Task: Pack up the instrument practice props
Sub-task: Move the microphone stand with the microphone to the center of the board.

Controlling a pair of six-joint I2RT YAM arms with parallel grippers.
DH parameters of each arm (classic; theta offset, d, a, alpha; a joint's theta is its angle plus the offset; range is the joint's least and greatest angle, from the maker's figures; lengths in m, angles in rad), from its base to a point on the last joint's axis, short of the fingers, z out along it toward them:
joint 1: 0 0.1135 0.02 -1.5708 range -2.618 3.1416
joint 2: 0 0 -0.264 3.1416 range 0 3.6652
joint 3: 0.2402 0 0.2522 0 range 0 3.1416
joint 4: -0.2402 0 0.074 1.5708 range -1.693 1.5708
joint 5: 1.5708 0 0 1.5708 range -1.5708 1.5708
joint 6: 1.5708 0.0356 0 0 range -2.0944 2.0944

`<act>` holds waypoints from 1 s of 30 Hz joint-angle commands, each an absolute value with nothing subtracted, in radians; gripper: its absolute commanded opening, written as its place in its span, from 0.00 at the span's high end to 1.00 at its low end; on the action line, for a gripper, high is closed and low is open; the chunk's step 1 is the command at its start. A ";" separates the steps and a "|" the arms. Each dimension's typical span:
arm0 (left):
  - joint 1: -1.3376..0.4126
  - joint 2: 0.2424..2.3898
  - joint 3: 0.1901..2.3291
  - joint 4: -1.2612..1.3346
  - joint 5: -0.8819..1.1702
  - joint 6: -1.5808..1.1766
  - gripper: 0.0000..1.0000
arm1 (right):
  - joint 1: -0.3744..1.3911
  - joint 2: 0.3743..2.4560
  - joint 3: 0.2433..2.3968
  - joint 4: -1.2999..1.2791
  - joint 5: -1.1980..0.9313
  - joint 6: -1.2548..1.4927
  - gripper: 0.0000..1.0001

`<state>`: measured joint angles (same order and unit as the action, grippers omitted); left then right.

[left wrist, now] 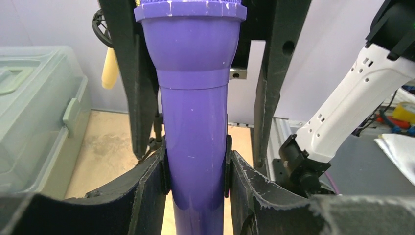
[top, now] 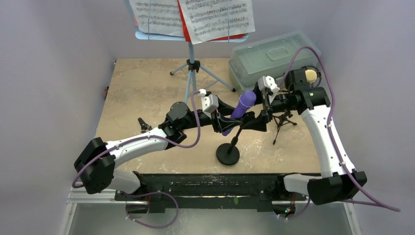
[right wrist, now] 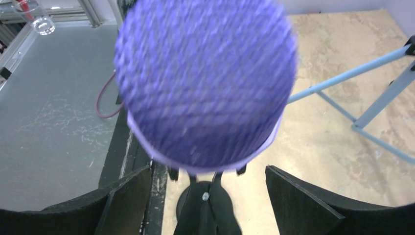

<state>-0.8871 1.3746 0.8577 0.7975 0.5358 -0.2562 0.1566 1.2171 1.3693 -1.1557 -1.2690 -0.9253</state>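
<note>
A purple microphone (top: 243, 105) leans in the clip of a black round-base holder (top: 228, 154) at mid table. My left gripper (top: 226, 120) is shut on its handle (left wrist: 195, 122), with the fingers (left wrist: 244, 181) pressing both sides at the clip. My right gripper (top: 263, 113) is open and straddles the mesh head (right wrist: 205, 83), its fingers (right wrist: 303, 200) standing apart from it. The holder's base (right wrist: 205, 210) shows under the head. A tan microphone (top: 310, 75) sits behind the right arm, over a small black tripod holder (top: 282, 120). The pale-blue music rack (top: 191, 63) carries sheet-music pages (top: 195, 17).
A translucent grey-green lidded box (top: 271, 56) stands at the back right, beside the rack's legs (right wrist: 352, 73). A small black piece (top: 143, 123) lies near the left arm. Walls close in on the left, right and back.
</note>
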 commanded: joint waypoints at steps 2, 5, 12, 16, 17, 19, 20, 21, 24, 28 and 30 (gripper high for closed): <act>-0.890 1.388 0.992 0.810 0.521 -0.116 1.00 | 0.160 1.308 1.544 -1.356 -1.267 -1.096 0.12; -0.889 1.399 1.003 0.823 0.499 -0.092 1.00 | 0.159 1.319 1.587 -1.354 -1.218 -1.091 0.12; -0.882 1.399 0.920 0.949 0.444 -0.110 1.00 | 0.158 1.294 1.537 -1.275 -1.125 -1.037 0.11; -0.862 1.390 0.814 1.060 0.425 -0.176 1.00 | 0.159 1.267 1.456 -1.187 -1.093 -0.993 0.09; -0.855 1.387 0.786 1.089 0.422 -0.194 1.00 | 0.159 1.270 1.449 -1.182 -1.092 -0.994 0.09; -0.845 1.379 0.740 1.119 0.419 -0.222 1.00 | 0.159 1.279 1.448 -1.189 -1.109 -1.006 0.09; -0.840 1.373 0.724 1.123 0.420 -0.230 1.00 | 0.159 1.285 1.454 -1.202 -1.125 -1.023 0.10; -0.837 1.368 0.708 1.124 0.421 -0.235 1.00 | 0.158 1.289 1.462 -1.220 -1.140 -1.050 0.10; -0.832 1.351 0.684 1.118 0.423 -0.240 1.00 | 0.160 1.304 1.477 -1.243 -1.167 -1.075 0.11; -0.830 1.344 0.675 1.105 0.427 -0.247 1.00 | 0.160 1.333 1.489 -1.267 -1.195 -1.105 0.11; -0.830 1.344 0.675 1.104 0.424 -0.260 0.98 | 0.166 1.349 1.501 -1.280 -1.210 -1.118 0.11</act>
